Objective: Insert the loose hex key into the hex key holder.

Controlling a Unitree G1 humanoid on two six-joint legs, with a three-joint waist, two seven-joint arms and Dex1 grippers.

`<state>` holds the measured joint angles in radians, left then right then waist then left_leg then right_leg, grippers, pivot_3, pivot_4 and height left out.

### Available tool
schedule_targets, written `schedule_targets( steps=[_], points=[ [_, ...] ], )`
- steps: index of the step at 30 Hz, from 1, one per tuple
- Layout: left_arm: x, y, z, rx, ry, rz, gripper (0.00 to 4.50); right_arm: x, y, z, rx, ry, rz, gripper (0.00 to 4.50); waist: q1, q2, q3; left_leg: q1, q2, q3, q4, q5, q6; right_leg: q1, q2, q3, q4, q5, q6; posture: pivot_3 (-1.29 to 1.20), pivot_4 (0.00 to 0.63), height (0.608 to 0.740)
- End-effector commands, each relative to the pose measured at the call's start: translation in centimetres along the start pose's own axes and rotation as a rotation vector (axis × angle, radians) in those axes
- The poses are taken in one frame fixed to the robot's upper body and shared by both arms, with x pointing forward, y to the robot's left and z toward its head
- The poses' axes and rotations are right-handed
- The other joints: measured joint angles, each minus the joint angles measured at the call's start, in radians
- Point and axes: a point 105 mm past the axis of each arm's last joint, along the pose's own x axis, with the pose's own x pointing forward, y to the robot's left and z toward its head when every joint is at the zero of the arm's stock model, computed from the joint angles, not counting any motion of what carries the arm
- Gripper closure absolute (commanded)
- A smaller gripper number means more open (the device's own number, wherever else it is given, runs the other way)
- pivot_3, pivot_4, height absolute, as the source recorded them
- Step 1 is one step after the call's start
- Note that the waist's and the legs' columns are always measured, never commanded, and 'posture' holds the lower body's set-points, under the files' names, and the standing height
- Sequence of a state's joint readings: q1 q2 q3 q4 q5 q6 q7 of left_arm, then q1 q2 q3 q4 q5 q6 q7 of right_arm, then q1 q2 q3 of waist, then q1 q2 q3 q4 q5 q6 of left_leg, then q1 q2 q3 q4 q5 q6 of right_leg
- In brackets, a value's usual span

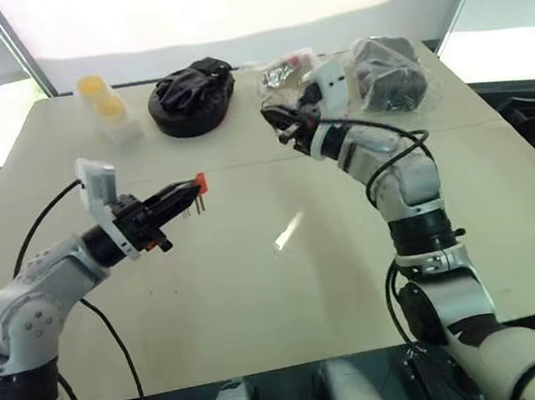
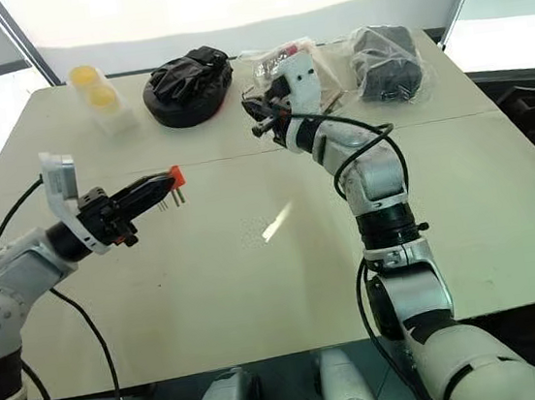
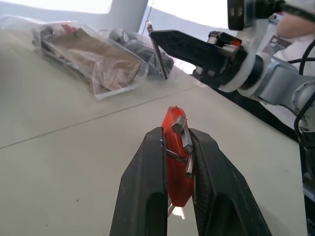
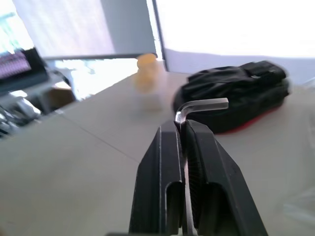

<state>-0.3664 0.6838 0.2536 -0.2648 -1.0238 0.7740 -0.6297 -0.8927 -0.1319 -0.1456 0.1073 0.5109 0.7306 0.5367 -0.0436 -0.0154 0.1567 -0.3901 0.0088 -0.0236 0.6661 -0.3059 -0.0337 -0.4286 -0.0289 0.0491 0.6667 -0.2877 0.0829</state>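
My left gripper (image 1: pixel 182 197) is shut on the hex key holder (image 1: pixel 199 182), a small orange-red block held above the table's left half. Short metal keys stick out of the hex key holder (image 3: pixel 175 147), which sits squeezed between the two black fingers (image 3: pixel 147 167). My right gripper (image 1: pixel 278 121) hovers higher, toward the table's back middle, shut on the loose hex key (image 4: pixel 204 104). The thin grey rod runs up between the fingers and its bent end juts out sideways past the tips. In the left wrist view the loose hex key (image 3: pixel 158 55) hangs from the right gripper (image 3: pixel 162 37), apart from the holder.
A black padded object (image 1: pixel 191 97) lies at the back of the beige table (image 1: pixel 259 289). Yellow-lidded containers (image 1: pixel 105 108) stand at the back left. Clear plastic bags (image 1: pixel 389 73) with dark contents lie at the back right, just behind my right gripper.
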Motion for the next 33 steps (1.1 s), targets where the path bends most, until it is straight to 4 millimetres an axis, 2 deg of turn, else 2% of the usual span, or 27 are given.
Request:
schedule_targets(
  steps=[1, 6, 10, 15, 20, 24, 33],
  points=[
    [0.7, -0.1, 1.5, 0.05, -0.033, -0.039, 4.28, -0.5, 3.2, 4.0, 0.138, -0.16, 0.179, 4.47, 0.0, 0.0, 0.0, 0.0, 0.0, 0.0, 0.0, 0.0, 0.0, 0.0, 0.0, 0.0, 0.0, 0.0, 0.0, 0.0, 0.15, 0.74],
    [1.4, 0.1, 2.3, 0.057, -0.041, -0.062, 4.28, -0.2, 4.9, 5.0, 0.127, -0.281, 0.222, 4.47, -0.003, 0.0, 0.0, 0.0, 0.0, 0.0, 0.0, 0.0, 0.0, 0.0, 0.0, 0.0, 0.0, 0.0, 0.0, 0.0, 0.15, 0.74],
    [1.7, -0.2, 3.1, 0.06, -0.049, -0.074, 4.28, 0.8, 5.1, 4.9, 0.034, -0.391, 0.14, 4.47, -0.003, 0.0, 0.0, 0.0, 0.0, 0.0, 0.0, 0.0, 0.0, -0.001, 0.0, 0.0, 0.001, 0.0, 0.0, 0.0, 0.15, 0.74],
    [2.0, -0.6, 4.1, 0.069, -0.051, -0.087, 4.28, 2.0, 5.7, 3.2, -0.09, -0.41, 0.091, 4.47, -0.003, 0.0, 0.0, 0.0, 0.0, 0.0, 0.0, 0.0, 0.0, -0.001, 0.0, 0.0, 0.001, 0.0, 0.0, 0.0, 0.15, 0.74],
    [2.2, -0.7, 5.0, 0.08, -0.054, -0.091, 4.28, 2.4, 6.7, 2.2, -0.115, -0.421, 0.114, 4.47, -0.003, 0.0, 0.0, 0.0, 0.0, 0.0, 0.0, 0.0, -0.001, -0.001, 0.0, 0.0, 0.001, 0.0, 0.0, 0.0, 0.15, 0.74],
    [2.2, -0.4, 5.0, 0.089, -0.044, -0.083, 4.28, 2.4, 7.9, 2.4, -0.124, -0.439, 0.159, 4.47, -0.003, 0.0, 0.0, 0.0, 0.0, 0.0, 0.0, 0.001, -0.001, -0.001, 0.0, 0.0, 0.001, 0.0, 0.0, 0.0, 0.15, 0.74],
    [2.5, -0.1, 5.4, 0.092, -0.054, -0.073, 4.28, 2.3, 9.1, 3.3, -0.145, -0.467, 0.2, 4.47, -0.002, 0.0, 0.0, 0.0, 0.0, 0.0, 0.0, 0.001, -0.001, -0.001, 0.0, 0.0, 0.001, 0.0, 0.0, 0.0, 0.15, 0.74]
  ],
)
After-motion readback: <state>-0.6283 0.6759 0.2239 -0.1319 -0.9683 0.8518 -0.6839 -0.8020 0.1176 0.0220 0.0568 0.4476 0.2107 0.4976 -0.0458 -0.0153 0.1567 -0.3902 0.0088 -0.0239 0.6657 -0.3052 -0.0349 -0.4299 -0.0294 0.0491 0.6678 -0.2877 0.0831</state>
